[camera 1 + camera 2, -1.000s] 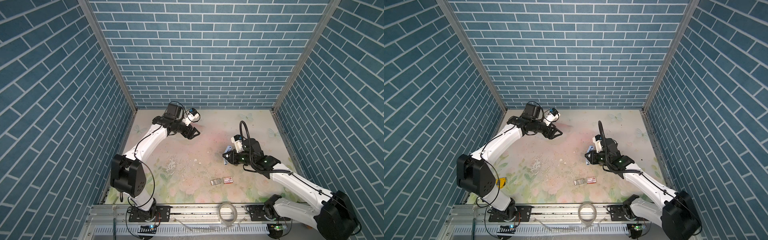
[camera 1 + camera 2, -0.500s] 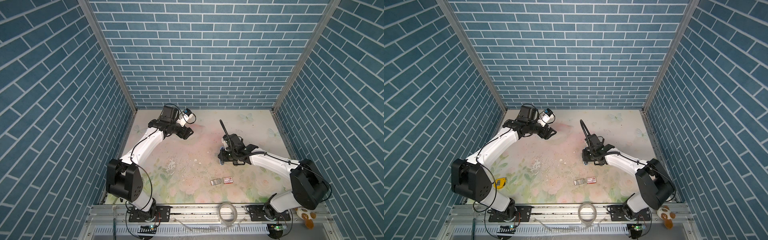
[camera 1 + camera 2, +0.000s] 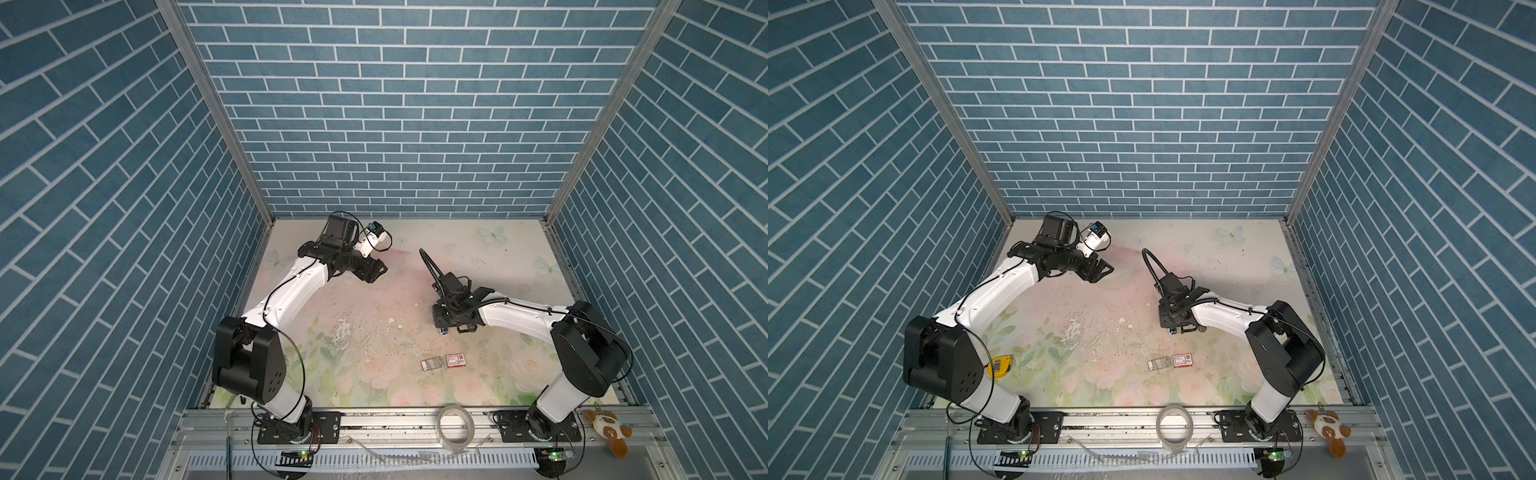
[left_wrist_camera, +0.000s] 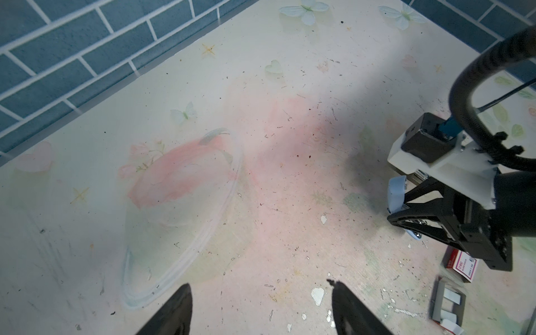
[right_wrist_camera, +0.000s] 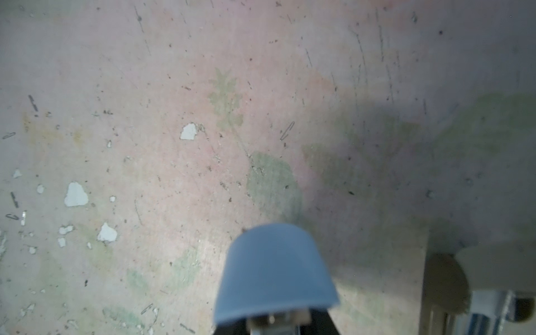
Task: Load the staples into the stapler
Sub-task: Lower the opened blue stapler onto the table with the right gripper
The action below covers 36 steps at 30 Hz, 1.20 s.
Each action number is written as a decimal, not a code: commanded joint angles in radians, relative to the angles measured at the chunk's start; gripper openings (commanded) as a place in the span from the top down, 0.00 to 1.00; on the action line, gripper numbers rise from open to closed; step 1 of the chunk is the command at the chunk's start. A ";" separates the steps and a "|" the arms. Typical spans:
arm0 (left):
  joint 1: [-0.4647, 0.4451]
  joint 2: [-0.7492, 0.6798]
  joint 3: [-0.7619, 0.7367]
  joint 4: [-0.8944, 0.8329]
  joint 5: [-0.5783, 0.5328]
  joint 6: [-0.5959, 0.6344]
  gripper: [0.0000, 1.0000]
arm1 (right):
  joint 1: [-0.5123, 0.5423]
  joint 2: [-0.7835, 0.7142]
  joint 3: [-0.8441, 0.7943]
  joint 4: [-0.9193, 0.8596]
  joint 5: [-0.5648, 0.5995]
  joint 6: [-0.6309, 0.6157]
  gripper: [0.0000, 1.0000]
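Observation:
My right gripper [image 3: 452,323] [image 3: 1177,322] is low over the mat, right of the middle, and shut on the blue stapler [image 5: 275,266] [image 4: 395,193]. The stapler's rounded blue end sticks out past the jaws and hides the fingertips in the right wrist view. The staples [image 4: 452,296] [image 3: 432,364] [image 3: 1157,364] lie as pale grey strips in an open grey tray, nearer the front edge than the stapler. My left gripper [image 3: 376,274] [image 3: 1100,272] [image 4: 261,285] hangs open and empty at the back left, far from both.
A white-and-red box [image 3: 456,360] [image 3: 1183,361] [image 4: 462,265] lies beside the staples. The oval shape near the left gripper is part of the mat's print. A yellow tape measure [image 3: 999,365], a tape roll [image 3: 456,432] and a plush toy [image 3: 609,434] sit along the front.
The right arm has folded up, its elbow raised, and the gripper with the stapler has shifted slightly left. The left gripper drifted a little and stays open.

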 commanded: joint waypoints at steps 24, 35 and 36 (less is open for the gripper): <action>0.003 0.006 -0.061 0.031 0.025 0.032 0.22 | 0.037 0.146 0.117 -0.155 0.095 0.041 0.68; 0.002 0.002 -0.067 0.030 0.027 0.033 0.21 | 0.042 0.139 0.125 -0.164 0.104 0.037 0.58; 0.004 0.000 -0.067 0.028 0.024 0.035 0.20 | 0.042 0.132 0.122 -0.163 0.104 0.036 0.57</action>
